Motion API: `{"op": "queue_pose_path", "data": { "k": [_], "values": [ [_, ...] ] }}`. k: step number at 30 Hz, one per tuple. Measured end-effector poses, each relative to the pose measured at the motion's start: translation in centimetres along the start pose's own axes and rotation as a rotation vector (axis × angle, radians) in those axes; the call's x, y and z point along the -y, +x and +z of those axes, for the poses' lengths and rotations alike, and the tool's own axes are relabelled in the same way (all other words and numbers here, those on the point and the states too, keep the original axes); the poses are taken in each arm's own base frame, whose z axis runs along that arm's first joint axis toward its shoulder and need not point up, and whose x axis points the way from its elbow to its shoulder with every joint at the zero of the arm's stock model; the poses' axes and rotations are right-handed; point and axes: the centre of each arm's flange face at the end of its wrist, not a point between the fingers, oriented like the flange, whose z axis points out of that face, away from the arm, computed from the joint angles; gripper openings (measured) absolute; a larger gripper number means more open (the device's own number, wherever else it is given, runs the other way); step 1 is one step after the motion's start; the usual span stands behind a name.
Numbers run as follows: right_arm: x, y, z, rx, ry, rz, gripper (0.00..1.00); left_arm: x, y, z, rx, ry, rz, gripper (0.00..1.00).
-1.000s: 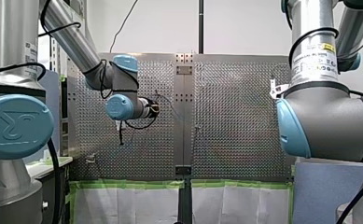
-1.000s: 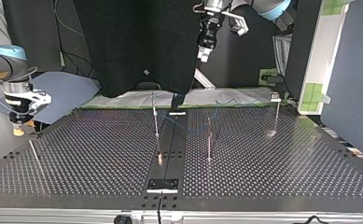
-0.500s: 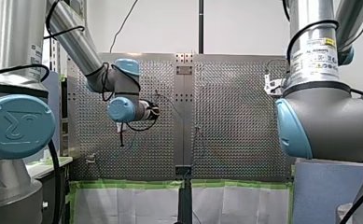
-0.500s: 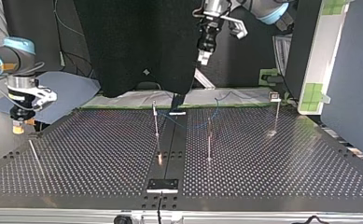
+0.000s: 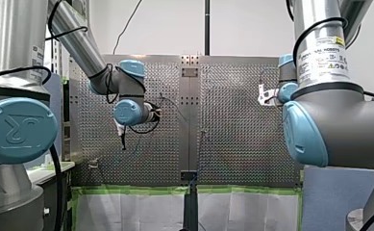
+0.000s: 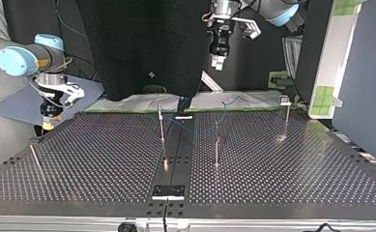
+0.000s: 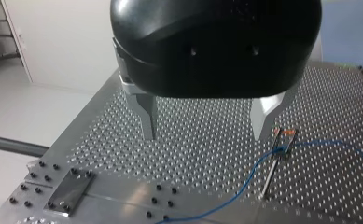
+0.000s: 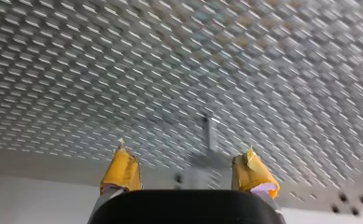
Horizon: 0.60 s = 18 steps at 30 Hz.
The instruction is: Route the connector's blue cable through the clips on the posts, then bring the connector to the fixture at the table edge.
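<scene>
Left gripper (image 7: pixel 207 128) hangs spread wide, holding nothing, with the blue cable (image 7: pixel 244 175) passing a clip (image 7: pixel 282 147) on a post (image 7: pixel 268 179) ahead of it, off to one side. Right gripper (image 6: pixel 46 124), likewise spread and empty, has swung toward the table (image 6: pixel 103 159) since a second ago; only its wrist view shows yellow pads (image 8: pixel 123 170).

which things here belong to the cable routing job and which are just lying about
Job: blue cable; clip posts; plate at the near edge of the table, likely the fixture; my left gripper and my right gripper, both open.
Lying about: black cloth; green tape; blue sheet.
</scene>
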Motion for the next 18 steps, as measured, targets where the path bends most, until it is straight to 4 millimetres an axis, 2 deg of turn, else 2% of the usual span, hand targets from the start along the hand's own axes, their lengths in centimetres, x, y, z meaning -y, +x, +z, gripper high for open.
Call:
{"op": "queue_pose_path", "data": {
  "k": [18],
  "values": [
    [8.9, -8.1, -0.3, 0.072, 0.008, -0.061, 0.98, -1.2, -0.1, -0.1, 0.003, -0.099, 0.005, 1.00]
  ]
}}
